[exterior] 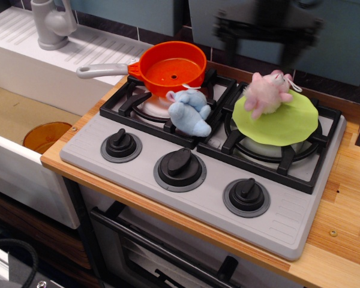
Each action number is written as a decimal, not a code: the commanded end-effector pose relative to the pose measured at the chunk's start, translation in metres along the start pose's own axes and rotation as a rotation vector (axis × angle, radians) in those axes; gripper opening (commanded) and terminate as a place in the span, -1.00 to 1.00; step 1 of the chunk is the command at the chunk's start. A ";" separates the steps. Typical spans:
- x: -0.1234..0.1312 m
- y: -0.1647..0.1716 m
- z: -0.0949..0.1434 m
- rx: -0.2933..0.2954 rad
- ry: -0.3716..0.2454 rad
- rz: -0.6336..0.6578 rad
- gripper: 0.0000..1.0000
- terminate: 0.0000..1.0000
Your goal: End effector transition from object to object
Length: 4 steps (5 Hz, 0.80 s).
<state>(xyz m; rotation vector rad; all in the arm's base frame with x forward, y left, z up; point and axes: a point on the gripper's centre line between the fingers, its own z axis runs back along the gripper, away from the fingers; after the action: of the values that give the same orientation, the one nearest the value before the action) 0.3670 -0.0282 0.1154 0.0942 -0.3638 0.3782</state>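
Overhead, blurred end effector above toy stove on wooden counter; finger state unclear.

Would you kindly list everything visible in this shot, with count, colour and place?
Pink plush toy: one, pink, on the green disc over the right burner.
Green disc: one, lime green, on the right burner.
Blue plush toy: one, light blue, between the two burners.
Orange pan: one, orange with grey handle, at the back of the left burner.
Stove: one, grey with black grates, on the wooden counter.
Knobs: three, black, along the stove's front.
Faucet: one, grey, top left.
Orange bowl: one, in the sink at left.
Gripper: one, black, blurred, above the stove's back edge, holding nothing.
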 end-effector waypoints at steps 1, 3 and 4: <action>0.022 0.030 0.025 -0.016 -0.089 -0.016 1.00 -1.00; 0.017 0.047 0.009 -0.030 -0.104 -0.009 1.00 -1.00; 0.000 0.058 -0.007 -0.053 -0.127 0.005 1.00 -1.00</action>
<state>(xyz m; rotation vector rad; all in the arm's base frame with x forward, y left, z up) 0.3392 0.0265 0.0872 0.0749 -0.4323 0.3670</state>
